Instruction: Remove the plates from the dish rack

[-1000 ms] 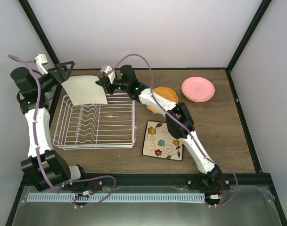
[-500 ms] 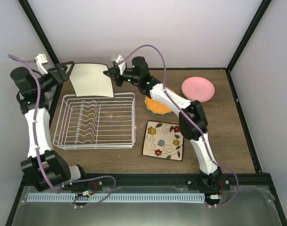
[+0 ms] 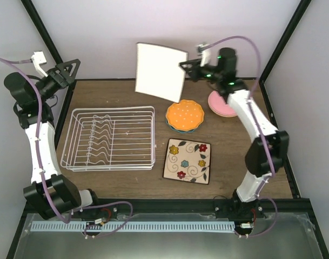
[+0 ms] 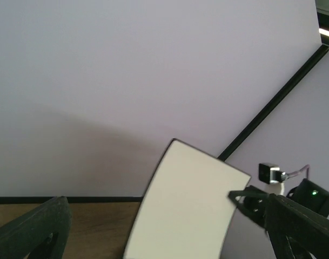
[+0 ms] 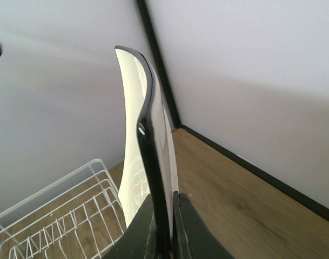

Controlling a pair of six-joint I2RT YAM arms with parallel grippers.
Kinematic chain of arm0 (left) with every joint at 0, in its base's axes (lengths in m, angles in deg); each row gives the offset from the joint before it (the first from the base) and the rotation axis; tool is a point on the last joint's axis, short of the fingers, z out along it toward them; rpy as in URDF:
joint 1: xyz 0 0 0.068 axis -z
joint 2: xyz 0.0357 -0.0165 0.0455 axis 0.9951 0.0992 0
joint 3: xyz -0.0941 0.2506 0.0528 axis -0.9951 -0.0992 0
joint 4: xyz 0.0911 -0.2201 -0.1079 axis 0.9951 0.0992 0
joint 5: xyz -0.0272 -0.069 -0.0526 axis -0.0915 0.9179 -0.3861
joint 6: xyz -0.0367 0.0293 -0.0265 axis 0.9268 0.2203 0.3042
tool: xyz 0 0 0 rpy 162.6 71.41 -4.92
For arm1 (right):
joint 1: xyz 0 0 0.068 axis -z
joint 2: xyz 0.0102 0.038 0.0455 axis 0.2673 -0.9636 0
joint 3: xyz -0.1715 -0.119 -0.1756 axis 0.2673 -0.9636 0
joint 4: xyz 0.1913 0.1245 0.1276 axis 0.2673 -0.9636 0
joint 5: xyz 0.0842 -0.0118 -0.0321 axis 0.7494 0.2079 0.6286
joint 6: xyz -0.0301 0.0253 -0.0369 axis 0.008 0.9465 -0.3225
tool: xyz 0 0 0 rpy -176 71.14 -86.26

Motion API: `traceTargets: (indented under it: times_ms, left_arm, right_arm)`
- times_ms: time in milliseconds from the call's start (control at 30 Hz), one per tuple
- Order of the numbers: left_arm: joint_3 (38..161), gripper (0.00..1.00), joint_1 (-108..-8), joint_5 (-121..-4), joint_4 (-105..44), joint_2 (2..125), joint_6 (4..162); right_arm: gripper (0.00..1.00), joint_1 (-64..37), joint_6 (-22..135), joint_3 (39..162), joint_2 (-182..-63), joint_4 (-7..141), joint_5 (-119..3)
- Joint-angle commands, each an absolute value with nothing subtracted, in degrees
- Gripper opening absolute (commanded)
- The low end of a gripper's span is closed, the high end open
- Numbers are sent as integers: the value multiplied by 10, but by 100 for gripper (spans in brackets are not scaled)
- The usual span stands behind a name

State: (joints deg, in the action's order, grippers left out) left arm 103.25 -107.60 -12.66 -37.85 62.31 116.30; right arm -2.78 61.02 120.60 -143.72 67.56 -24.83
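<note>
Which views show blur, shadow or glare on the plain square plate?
Top external: the square plate is washed out bright white. Left wrist: slightly soft, with a broad shadow on the wall behind. Right wrist: seen edge-on, its rim dark with one small glint.

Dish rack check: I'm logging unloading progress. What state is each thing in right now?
dish rack: holds no plates.
plain cream plate: in the air, held upright by one edge.
right gripper: shut on the plain cream plate.
left gripper: open, holding nothing.
flowered plate: flat on the table.
orange scalloped plate: stacked on a teal plate.
pink plate: on the table.
</note>
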Motion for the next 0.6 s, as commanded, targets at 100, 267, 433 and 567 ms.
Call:
traceTargets:
  times_ms: [100,267,433,567]
  left_arm:
    - [1030,100,-1074,-128,-374,616,1154]
    - [1025,100,-1073,-124,-363,617,1144]
    - [1024,100,-1072,-122,-351,618,1133]
    - [1021,100,-1071,-121,-346,617,1126]
  right_arm:
    - [1,132,700,1192,-1305,391,-107]
    - [1,203,646,1072,-1220,300,-74]
    - [1,217,618,972,-1182,244,-65]
    - [1,217,620,895,-1161,241,-58]
